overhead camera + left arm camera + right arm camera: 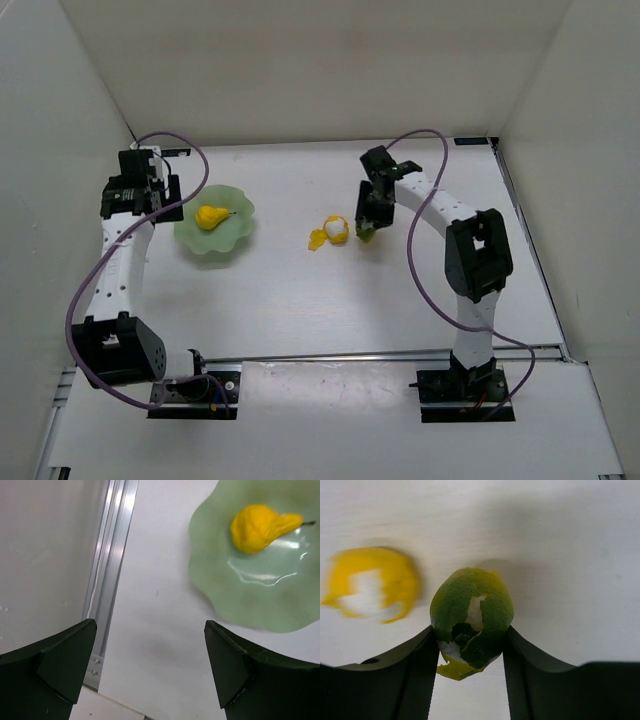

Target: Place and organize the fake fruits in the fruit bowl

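1. The right pincer (470, 642) is closed on the dark green fruit (472, 610); each of its two dark fingers (417, 665) is pressed against one side of the fruit.
2. A white patch and a ragged dark hollow are seen on the side of the green fruit facing the wrist camera. Whether it is lifted off the worktop (300, 300) cannot be told.
3. Just beside it, on the worktop, lies the yellow-and-white peeled piece (333, 232), blurred in the wrist view; the two are near each other but apart.
4. The left pincer (150, 625) is spread wide, and nothing is held between its two fingers; only bare worktop is seen there.
5. Near it, on the left part of the worktop, stands one pale green fruit bowl (235, 232) with a wavy rim.
6. One yellow pear (210, 216) is lying on its side inside the bowl, with its thin stem pointing towards the bowl's rim.
7. Three fruits are counted in all: one in the bowl, one in the right pincer, one loose on the worktop, the last two well apart from the bowl.
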